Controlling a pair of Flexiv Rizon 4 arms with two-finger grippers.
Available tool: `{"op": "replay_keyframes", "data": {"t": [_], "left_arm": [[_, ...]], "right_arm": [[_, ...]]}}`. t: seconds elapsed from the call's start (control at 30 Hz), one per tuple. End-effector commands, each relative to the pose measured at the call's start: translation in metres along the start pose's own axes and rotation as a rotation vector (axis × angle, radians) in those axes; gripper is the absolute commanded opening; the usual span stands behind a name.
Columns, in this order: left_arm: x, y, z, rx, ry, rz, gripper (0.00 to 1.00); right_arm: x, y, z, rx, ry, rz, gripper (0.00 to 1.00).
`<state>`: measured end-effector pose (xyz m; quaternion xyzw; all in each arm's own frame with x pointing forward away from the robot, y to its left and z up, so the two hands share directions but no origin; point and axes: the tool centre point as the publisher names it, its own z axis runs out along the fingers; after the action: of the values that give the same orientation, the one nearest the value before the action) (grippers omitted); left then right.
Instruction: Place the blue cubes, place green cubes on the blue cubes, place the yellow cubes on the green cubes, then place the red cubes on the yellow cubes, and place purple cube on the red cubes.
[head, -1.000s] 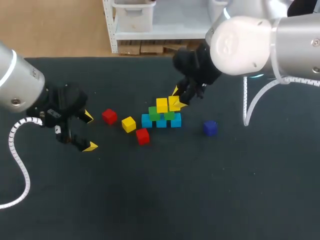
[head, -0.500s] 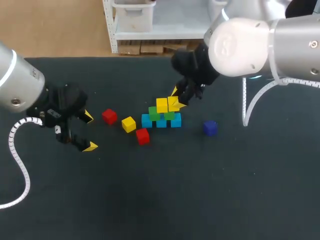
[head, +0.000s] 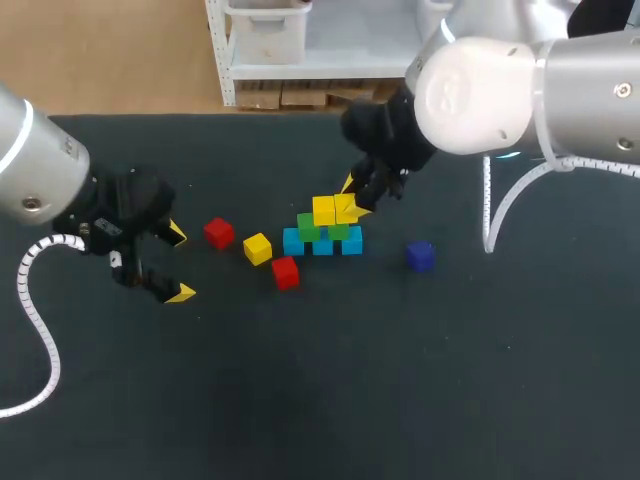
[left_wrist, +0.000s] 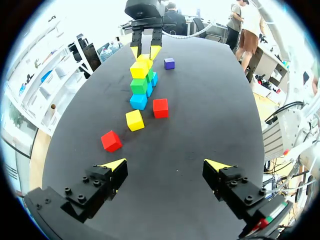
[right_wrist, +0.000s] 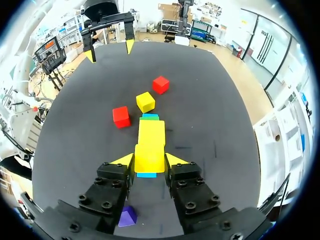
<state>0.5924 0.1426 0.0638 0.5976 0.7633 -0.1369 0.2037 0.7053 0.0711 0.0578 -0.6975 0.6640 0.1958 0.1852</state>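
1. My right gripper (right_wrist: 149, 161) is clamping a yellow cube (head: 347, 207) from both sides. Over the last second it has been nudging the cube sideways, snug against the second yellow (head: 323, 210) ahead of my fingers.
2. That cube is now sitting on the greens (head: 308, 228), with the blues (head: 322, 244) beneath. The placement looks nearly done, and letting go seems next.
3. My left gripper (head: 178, 264) is hanging wide open, unmoved. A red (head: 219, 233) is lying just ahead, and the spare yellow (head: 257, 248) and other red (head: 286, 272) are beyond it.
4. The purple (head: 420, 256) is waiting behind my right fingers, beside the stack.
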Motion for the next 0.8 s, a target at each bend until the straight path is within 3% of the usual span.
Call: {"op": "replay_keyframes", "data": {"t": [0.03, 0.8], "left_arm": [[0.0017, -0.0001, 0.0000, 0.000, -0.007, 0.003, 1.00], [0.0017, -0.0001, 0.0000, 0.000, -0.007, 0.003, 1.00]], "right_arm": [[-0.0002, -0.0012, 0.0008, -0.003, 0.001, 0.000, 0.00], [-0.0002, -0.0016, 0.0026, -0.007, 0.001, -0.001, 0.00]]}}
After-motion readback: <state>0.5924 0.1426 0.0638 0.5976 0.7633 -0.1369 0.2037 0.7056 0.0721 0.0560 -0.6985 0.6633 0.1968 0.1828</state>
